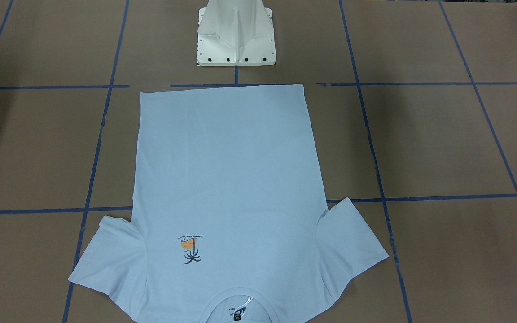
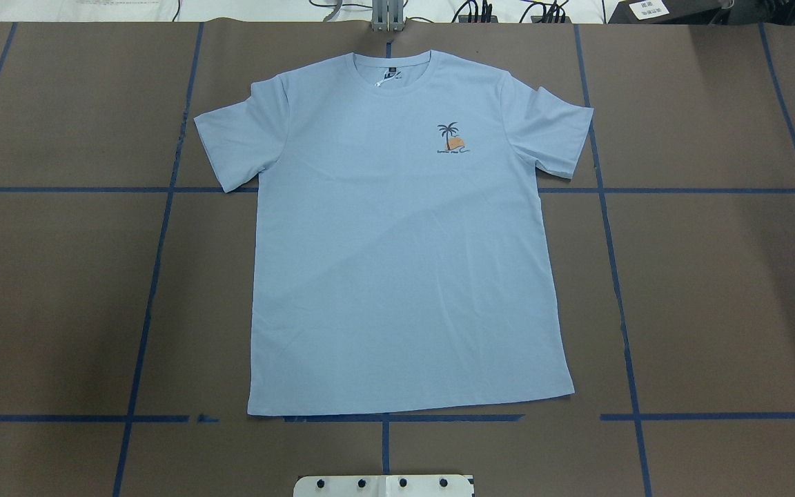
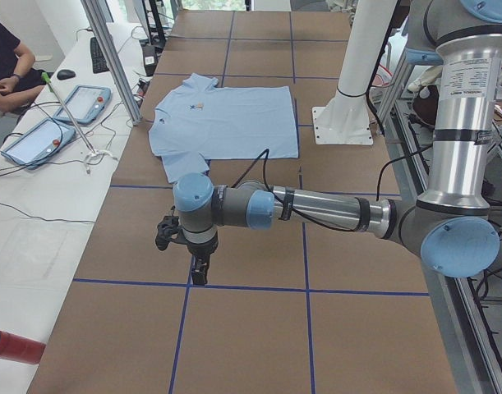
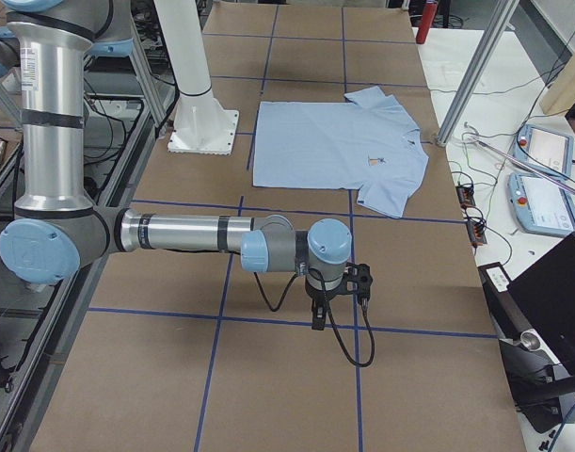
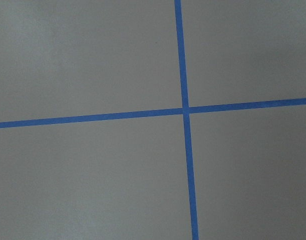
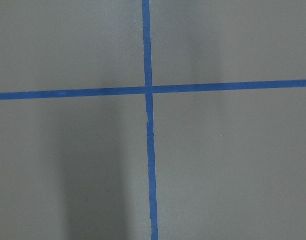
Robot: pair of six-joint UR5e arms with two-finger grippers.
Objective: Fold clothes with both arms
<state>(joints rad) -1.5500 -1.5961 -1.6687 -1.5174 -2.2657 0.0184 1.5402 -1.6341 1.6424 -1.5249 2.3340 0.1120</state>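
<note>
The clothes are one light blue T-shirt (image 2: 404, 241) lying flat and face up on the brown table, with its collar away from the robot's base. Its palm-tree print (image 2: 451, 138) and neck label (image 2: 389, 74) show. The shirt (image 1: 227, 179) fills the middle of the front-facing view. The left gripper (image 3: 199, 275) hangs over bare table, well off the shirt (image 3: 226, 123) toward the table's left end. Off toward the right end, the right gripper (image 4: 317, 318) hangs away from the shirt (image 4: 334, 146). I cannot tell whether either is open or shut. Both wrist views show only table and blue tape.
The white pedestal base (image 1: 236, 36) stands just behind the shirt's hem. Blue tape lines (image 2: 618, 290) grid the table. A side bench holds tablets (image 3: 37, 139) and cables, with a seated person (image 3: 8, 66) beside it. A red cylinder (image 3: 12, 346) lies on that bench.
</note>
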